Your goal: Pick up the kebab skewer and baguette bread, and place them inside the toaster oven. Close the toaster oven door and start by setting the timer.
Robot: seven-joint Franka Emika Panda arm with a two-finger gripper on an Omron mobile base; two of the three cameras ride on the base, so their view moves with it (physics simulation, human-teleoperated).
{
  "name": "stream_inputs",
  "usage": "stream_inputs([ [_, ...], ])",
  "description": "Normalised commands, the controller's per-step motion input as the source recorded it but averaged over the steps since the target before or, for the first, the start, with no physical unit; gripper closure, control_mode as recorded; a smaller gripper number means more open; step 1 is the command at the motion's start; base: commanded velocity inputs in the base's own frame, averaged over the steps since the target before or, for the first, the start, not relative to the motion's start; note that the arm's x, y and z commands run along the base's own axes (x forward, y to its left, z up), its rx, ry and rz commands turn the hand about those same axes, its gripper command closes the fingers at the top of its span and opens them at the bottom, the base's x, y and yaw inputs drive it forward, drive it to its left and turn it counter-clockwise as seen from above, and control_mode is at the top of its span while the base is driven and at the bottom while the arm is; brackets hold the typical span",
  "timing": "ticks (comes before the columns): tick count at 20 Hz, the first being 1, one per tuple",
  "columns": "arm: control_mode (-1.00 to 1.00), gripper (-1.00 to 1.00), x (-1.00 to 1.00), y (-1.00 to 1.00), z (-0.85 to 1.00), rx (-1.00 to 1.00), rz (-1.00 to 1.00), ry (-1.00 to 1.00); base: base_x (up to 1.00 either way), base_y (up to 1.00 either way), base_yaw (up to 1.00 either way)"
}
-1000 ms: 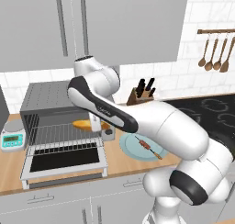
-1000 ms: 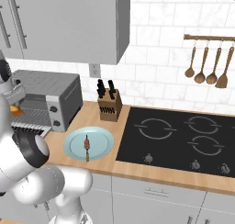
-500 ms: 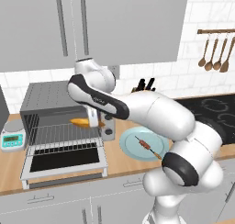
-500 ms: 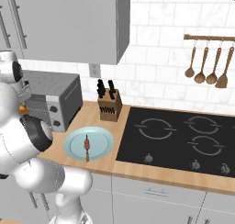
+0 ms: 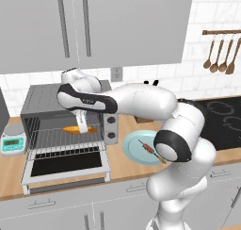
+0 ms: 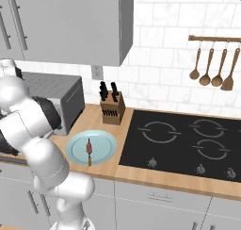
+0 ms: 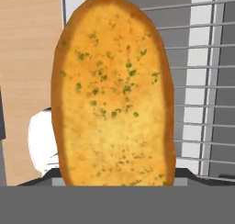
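One stubby golden-orange herb-flecked baguette bread lies lengthwise left-to-right just in front of the boxy grey metal toaster oven, over its wire rack, and the two-finger gripper has its jaws closed around the loaf's middle. The oven's single silver-framed dark-glass drop-down door hangs open flat in front of the oven. One thin dark kebab skewer with reddish-brown chunks lies on the one round light blue plate right of the oven, pointing front-to-back.
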Motion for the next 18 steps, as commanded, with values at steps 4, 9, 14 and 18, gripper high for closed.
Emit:
stream_inputs([
  [4, -1.0, 1.0, 0.34, 0.0, -0.06, 0.0, -0.01, 0.0, 0.0, 0.0, 0.0],
  [9, -1.0, 1.0, 0.21, 0.0, -0.26, 0.0, 0.0, -0.04, 0.0, 0.0, 0.0],
  [14, -1.0, 1.0, 0.03, -0.03, -0.34, 0.0, 0.04, -0.22, 0.0, 0.0, 0.0],
  [18, -1.0, 1.0, 0.0, -0.02, -0.16, 0.0, 0.03, -0.26, 0.0, 0.0, 0.0],
])
